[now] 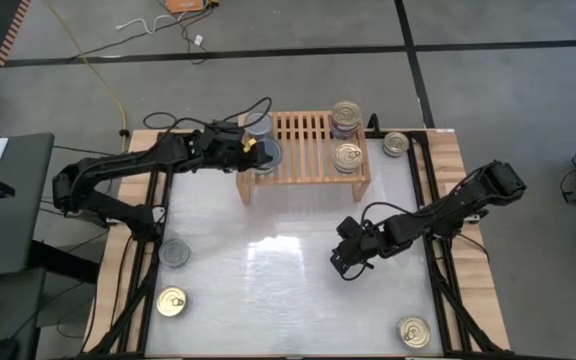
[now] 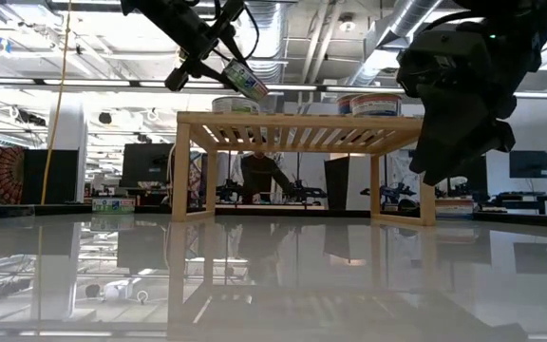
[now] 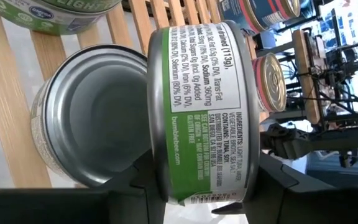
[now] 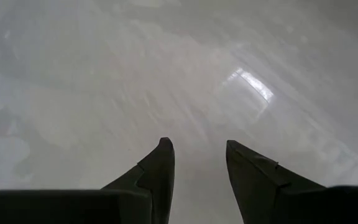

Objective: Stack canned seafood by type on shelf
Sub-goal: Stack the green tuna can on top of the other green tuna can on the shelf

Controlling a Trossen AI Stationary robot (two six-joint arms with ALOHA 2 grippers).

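The light-wood shelf [image 1: 308,150] stands at the table's far side. My left gripper [image 1: 251,147] hovers over its left end, shut on a green-labelled can [image 3: 204,112], just above a silver-topped can [image 3: 86,118] that rests on the slats. Another silver-topped can [image 1: 258,125] sits behind it. On the shelf's right end stand a can stack [image 1: 346,115] and a gold-topped can [image 1: 348,156]. My right gripper [image 1: 346,262] hangs open over the table's middle, with nothing between its fingers [image 4: 197,162]. My left gripper pinches the green-labelled can between its two fingers, one finger [image 3: 145,180] on each flat end, so the label wall [image 3: 197,155] faces the wrist camera. The fingers slant down from the table's left. The can [image 2: 243,81] is tilted on edge, clear of the shelf.
Loose cans lie on the table: a silver-topped one [image 1: 175,253] and a gold-topped one [image 1: 171,301] near the left, a gold-topped one [image 1: 414,331] at the near right, and one [image 1: 396,143] just right of the shelf. The slats between the shelf's two groups are bare.
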